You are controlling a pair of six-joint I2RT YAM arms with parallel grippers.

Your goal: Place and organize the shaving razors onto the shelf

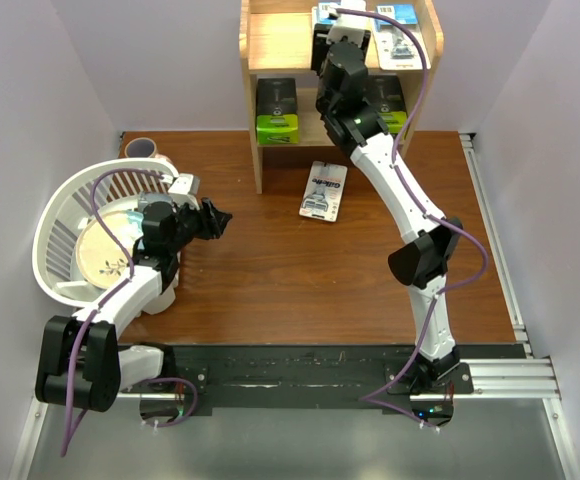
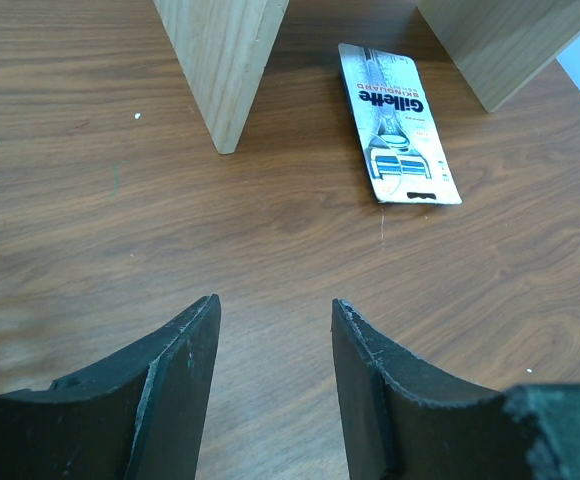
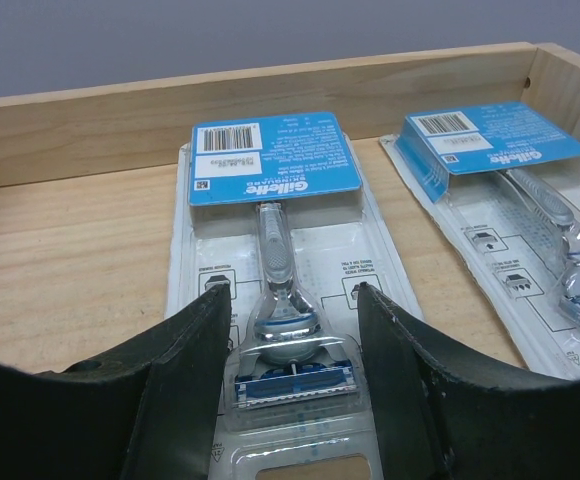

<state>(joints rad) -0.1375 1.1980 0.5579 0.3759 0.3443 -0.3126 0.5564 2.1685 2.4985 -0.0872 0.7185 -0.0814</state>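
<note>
white basket (image 1: 55,215) with a cream plate (image 1: 110,255) inside, cup (image 1: 140,148) just behind, on brown wood table (image 1: 300,290)

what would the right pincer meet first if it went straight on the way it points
Most likely the white-and-blue razor card lying flat on the top tier of the shelf, just below the right pincer; beyond it, the raised back edge. Depth is unclear.

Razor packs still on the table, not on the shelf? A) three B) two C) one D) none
C: only one blister card lies flat on the table, just in front of the shelf.
</note>
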